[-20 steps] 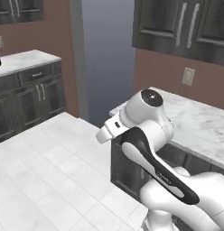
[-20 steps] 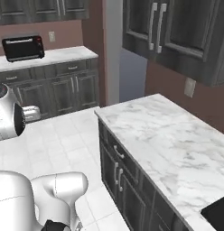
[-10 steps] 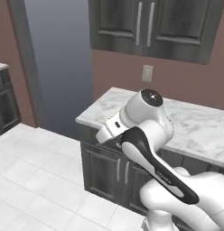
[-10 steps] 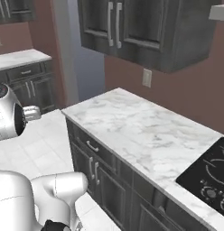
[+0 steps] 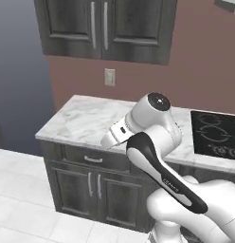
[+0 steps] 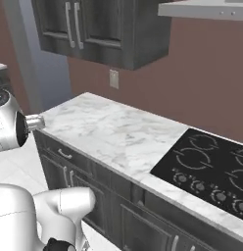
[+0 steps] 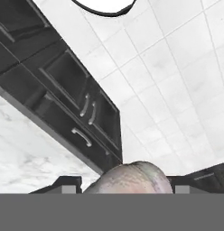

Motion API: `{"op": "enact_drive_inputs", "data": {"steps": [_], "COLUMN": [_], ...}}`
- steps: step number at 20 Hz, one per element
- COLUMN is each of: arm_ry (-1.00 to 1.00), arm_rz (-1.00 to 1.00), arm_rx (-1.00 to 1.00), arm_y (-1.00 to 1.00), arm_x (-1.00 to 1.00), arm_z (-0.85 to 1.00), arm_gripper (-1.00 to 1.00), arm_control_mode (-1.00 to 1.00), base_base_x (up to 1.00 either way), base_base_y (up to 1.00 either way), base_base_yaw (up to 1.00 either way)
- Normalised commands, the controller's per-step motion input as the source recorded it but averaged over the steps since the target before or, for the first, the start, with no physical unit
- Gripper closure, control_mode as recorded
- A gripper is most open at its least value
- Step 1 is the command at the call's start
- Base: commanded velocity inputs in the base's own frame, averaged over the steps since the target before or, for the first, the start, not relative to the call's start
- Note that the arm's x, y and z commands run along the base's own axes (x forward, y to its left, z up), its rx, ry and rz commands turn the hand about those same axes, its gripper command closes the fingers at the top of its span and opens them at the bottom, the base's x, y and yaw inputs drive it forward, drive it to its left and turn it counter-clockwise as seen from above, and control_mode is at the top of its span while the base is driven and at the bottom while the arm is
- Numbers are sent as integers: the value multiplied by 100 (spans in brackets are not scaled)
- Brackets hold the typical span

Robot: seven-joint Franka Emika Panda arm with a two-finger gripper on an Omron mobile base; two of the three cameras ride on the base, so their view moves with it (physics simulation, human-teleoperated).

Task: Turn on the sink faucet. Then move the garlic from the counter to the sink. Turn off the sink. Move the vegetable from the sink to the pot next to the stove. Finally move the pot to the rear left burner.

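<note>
Hand view: the garlic (image 7: 132,178) sits between the two finger tips (image 7: 68,184), jaws closed on the bulb at a fairly wide set (pinkish-white skin, only its top half visible). Beyond the jaws: dark cabinets (image 7: 82,108), white floor tiles (image 7: 177,81). To one side of the jaws, the marble counter (image 7: 23,153). Right base view: the stove (image 6: 211,166) set in the counter.

You get just the top of the garlic (image 7: 132,177) in the hand view; the bottom band cuts off the rest. Both fingertips (image 7: 68,184) are cropped there too. The stove (image 6: 206,166) runs off the right edge, its knob markings too small to read.
</note>
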Motion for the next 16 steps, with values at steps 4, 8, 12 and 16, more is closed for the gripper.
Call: {"op": "enact_drive_inputs", "data": {"steps": [4,8,12,16], "arm_ry": [0,0,0,0], "arm_rz": [0,0,0,0], "arm_rx": [0,0,0,0], "arm_y": [0,0,0,0], "arm_x": [0,0,0,0], "arm_z": [0,0,0,0], "arm_gripper": [100,100,100,100], "arm_control_mode": [100,100,100,100], "base_base_x": [0,3,11,23], "base_base_y": [-67,-61,-55,-54], "base_base_yaw": [-39,-39,-38,-38]}}
